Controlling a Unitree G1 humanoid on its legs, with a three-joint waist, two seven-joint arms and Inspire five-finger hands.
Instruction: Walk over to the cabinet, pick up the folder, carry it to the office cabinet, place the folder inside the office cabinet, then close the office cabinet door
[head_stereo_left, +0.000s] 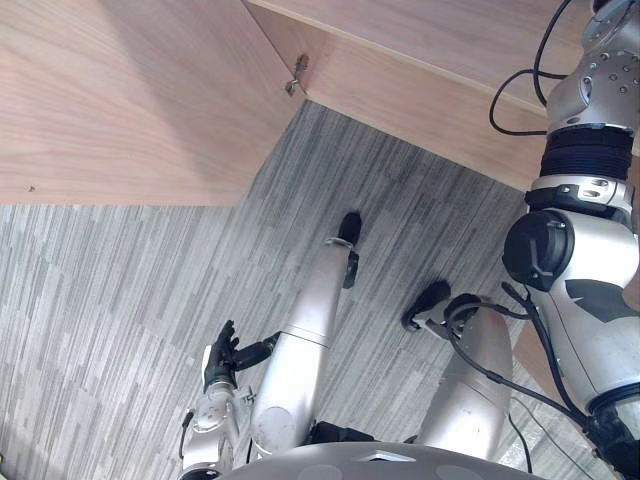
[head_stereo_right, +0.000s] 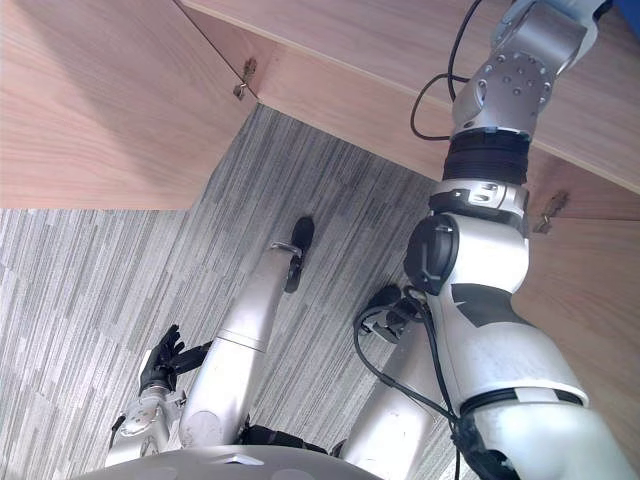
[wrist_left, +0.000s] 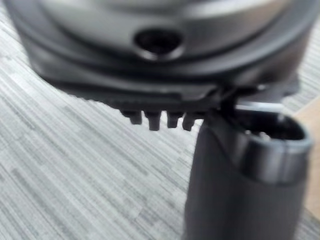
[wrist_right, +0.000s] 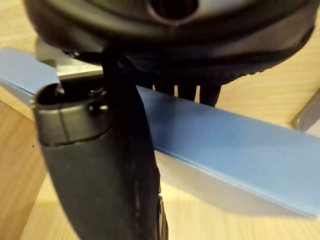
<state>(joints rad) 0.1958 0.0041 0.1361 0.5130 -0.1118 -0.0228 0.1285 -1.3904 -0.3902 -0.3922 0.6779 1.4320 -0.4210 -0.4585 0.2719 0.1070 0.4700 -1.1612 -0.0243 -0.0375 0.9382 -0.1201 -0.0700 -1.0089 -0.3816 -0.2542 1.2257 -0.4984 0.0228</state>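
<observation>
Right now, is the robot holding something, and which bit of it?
Its right hand pinches the blue folder across its thickness, thumb on one side, fingers on the other. The left hand hangs open, empty.

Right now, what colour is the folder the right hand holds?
The folder is plain light blue, clearest in the right wrist view.
</observation>
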